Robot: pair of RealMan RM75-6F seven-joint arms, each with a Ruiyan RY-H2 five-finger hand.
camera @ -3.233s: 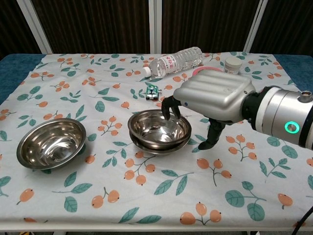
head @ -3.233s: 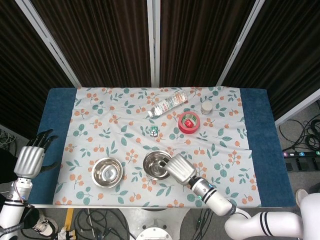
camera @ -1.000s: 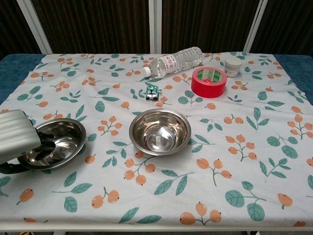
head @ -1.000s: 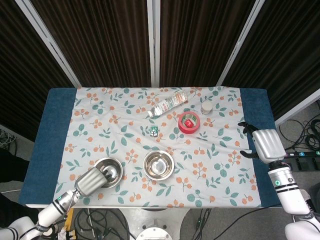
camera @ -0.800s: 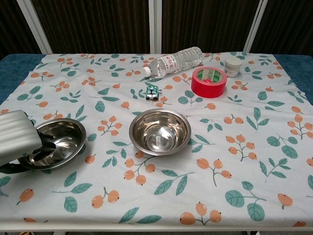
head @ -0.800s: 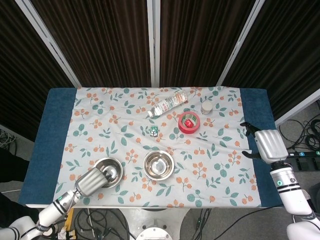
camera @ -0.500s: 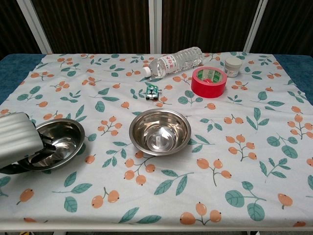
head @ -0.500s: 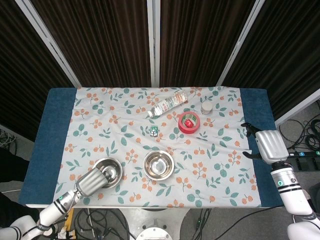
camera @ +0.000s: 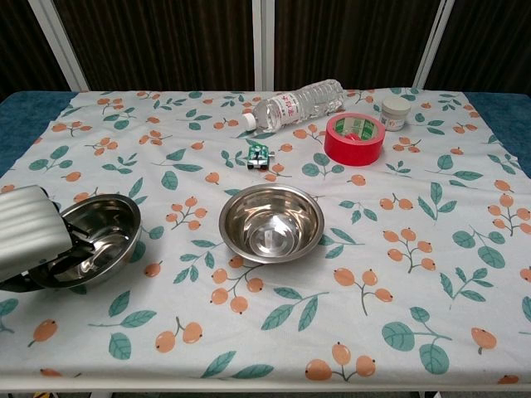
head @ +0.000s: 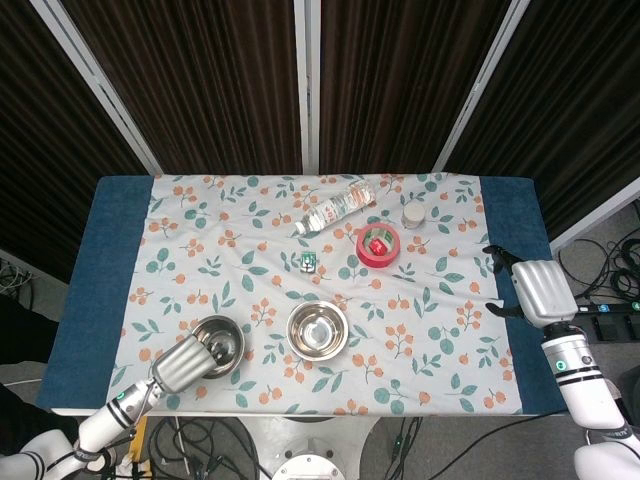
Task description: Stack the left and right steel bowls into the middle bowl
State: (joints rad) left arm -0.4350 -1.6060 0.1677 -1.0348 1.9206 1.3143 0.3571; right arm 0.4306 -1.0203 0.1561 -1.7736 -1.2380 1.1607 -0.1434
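Left hand [camera: 29, 234]: grips left steel bowl [camera: 99, 236], tilted. Middle bowl [camera: 271, 222]: holds nested bowl. Right hand [head: 535, 290]: empty, fingers spread, desk's right edge.

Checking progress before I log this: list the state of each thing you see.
Left bowl: tilted, gripped at its rim by left hand.
Middle bowls: nested, upright.
Right hand: off to the side, holding nothing.
Bottle: lying down.
Tape roll: flat.
Jar: upright, lidded.

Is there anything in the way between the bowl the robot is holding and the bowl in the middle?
No. Only bare tablecloth lies between the left bowl, gripped by the left hand, and the middle bowl.
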